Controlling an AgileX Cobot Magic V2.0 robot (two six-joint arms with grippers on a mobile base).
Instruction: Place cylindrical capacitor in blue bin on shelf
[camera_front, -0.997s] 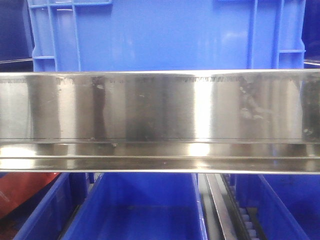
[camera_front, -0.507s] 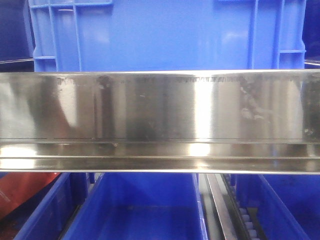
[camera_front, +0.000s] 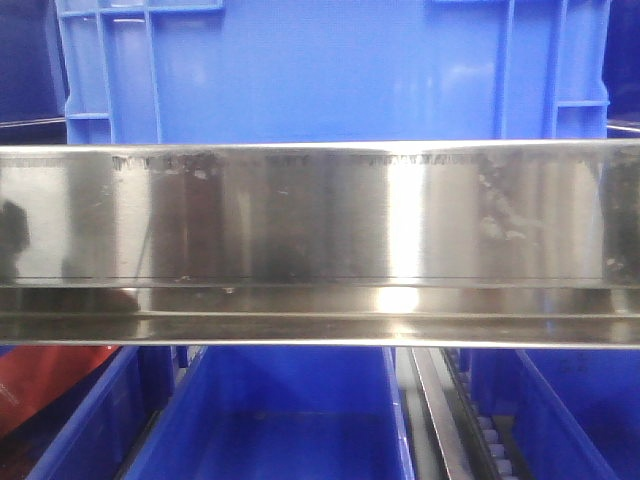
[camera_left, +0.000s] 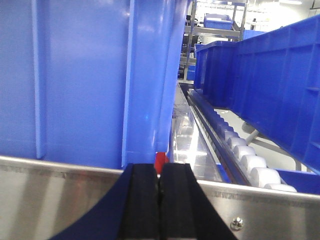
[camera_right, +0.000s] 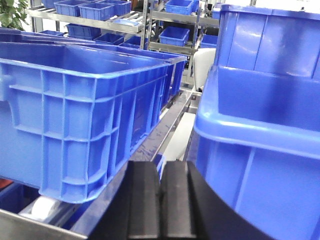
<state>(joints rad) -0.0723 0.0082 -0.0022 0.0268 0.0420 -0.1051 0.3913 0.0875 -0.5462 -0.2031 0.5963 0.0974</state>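
The cylindrical capacitor shows in none of the 3 views, so its place cannot be told. The shelf (camera_front: 320, 215) fills the front view with its smudged steel front rail; a large blue crate (camera_front: 330, 70) stands on it behind the rail, and open blue bins (camera_front: 290, 420) sit on the level below.

In the left wrist view the left gripper (camera_left: 159, 200) has its 2 black pads pressed together with nothing seen between them, just before the rail, with a blue crate wall (camera_left: 90, 80) close ahead and white rollers (camera_left: 250, 160) to the right. The right gripper (camera_right: 160, 205) is likewise closed flat, between a ribbed blue crate (camera_right: 85, 125) and a smooth blue bin (camera_right: 255, 150).

Against 0.5 s ago, a dark reflection has appeared at the rail's left end (camera_front: 12, 235), and the slanted shadow there is gone.
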